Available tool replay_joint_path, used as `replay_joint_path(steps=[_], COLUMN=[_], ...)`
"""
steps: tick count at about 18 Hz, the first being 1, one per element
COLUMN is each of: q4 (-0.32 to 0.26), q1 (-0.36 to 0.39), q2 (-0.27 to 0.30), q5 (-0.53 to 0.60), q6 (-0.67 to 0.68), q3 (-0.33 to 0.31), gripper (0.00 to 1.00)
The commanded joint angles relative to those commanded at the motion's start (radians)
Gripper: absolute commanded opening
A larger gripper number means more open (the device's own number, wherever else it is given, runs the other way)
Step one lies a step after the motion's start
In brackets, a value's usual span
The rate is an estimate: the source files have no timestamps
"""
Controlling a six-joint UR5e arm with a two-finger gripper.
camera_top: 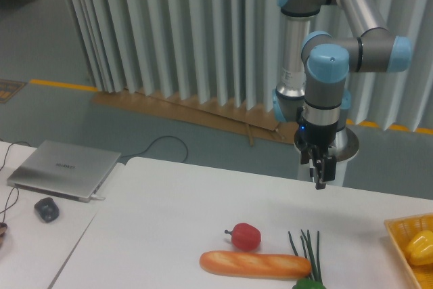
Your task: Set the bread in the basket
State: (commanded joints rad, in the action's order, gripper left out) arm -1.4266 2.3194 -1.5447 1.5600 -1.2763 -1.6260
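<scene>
The bread (255, 264) is a long golden-orange loaf lying flat near the front edge of the white table (169, 214), its length running left to right. The basket (400, 236) is a yellow-orange woven one at the right edge of the view, only partly in frame, with a yellow pepper (421, 247) inside it. My gripper (320, 175) hangs fingers down above the back of the table, well above and to the right of the bread and left of the basket. Its fingers look close together and hold nothing.
A small red pepper (245, 235) sits just behind the bread. Green onion stalks (308, 252) lie at the bread's right end. A closed laptop (62, 166) and a dark mouse (47, 209) rest on a second table at the left.
</scene>
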Motion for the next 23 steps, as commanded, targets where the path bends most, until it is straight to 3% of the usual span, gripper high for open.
replay_joint_path(steps=[11,14,23], q4=[-0.015,-0.034,0.000], q1=[0.008,0.005,-0.006], q2=[-0.031,-0.067,-0.135], q5=[0.037,0.041,0.041], q6=[-0.002,-0.002,0.054], q3=[0.029,0.061,0.081], gripper=[1.00,1.00,1.00])
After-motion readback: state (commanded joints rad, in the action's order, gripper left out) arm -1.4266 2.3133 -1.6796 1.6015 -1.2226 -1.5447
